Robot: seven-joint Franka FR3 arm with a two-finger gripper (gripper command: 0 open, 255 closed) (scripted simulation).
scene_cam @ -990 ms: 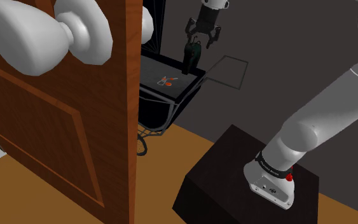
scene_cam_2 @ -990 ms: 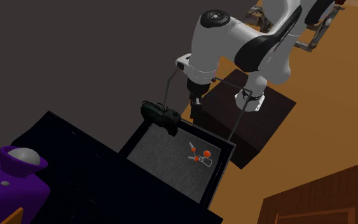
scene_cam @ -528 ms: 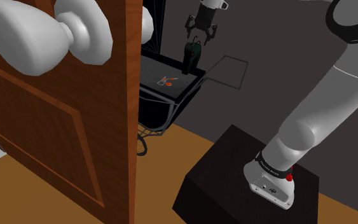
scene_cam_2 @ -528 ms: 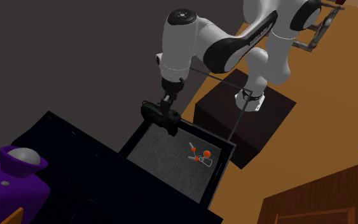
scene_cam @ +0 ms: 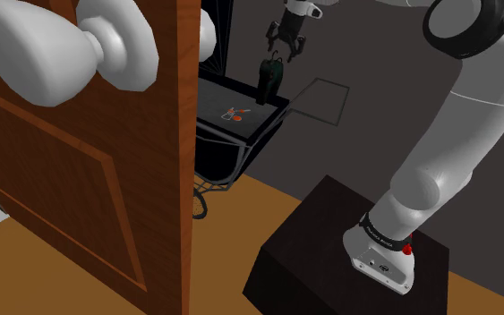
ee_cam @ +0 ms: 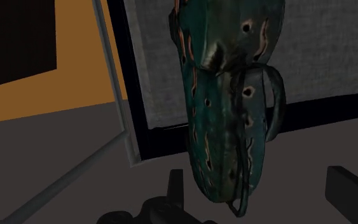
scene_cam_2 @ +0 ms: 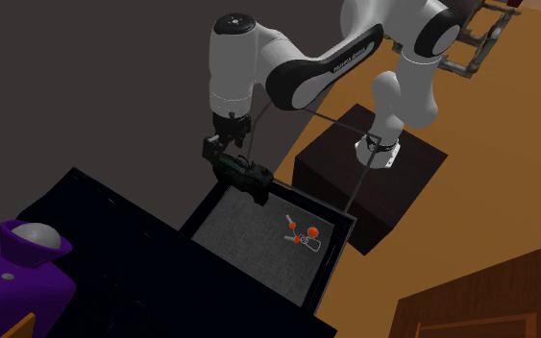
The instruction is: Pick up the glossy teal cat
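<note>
Gripper: the gripper (scene_cam: 286, 42) hangs just above the cat in the shoulder view; in the wrist view (ee_cam: 257, 177) its two black fingers (ee_cam: 176, 186) stand wide apart, open, holding nothing.
Teal cat: the teal cat (scene_cam: 268, 79) is dark, glossy teal with rusty streaks and dark spots; it stands on end at the far corner of the desk in the shoulder view. In the second exterior view (scene_cam_2: 242, 176) it sits on the grey panel's corner nearest the arm.
Cat and fingers: in the wrist view the cat (ee_cam: 228, 108) has its near end between the fingers, closer to one; no clasp can be seen.
Desk: the desk (scene_cam_2: 249, 245) is dark, with a grey panel framed in black.
Other item: an orange-and-white object (scene_cam_2: 302, 234) lies on the grey panel, well apart from the cat.
Stand: the dark box stand (scene_cam: 317, 246) rests on a brown floor.
Foreground: a brown door (scene_cam: 89, 188) with a pale doorknob (scene_cam: 66, 45).
Corner: a purple object (scene_cam_2: 13, 278) shows at the second exterior view's lower left.
</note>
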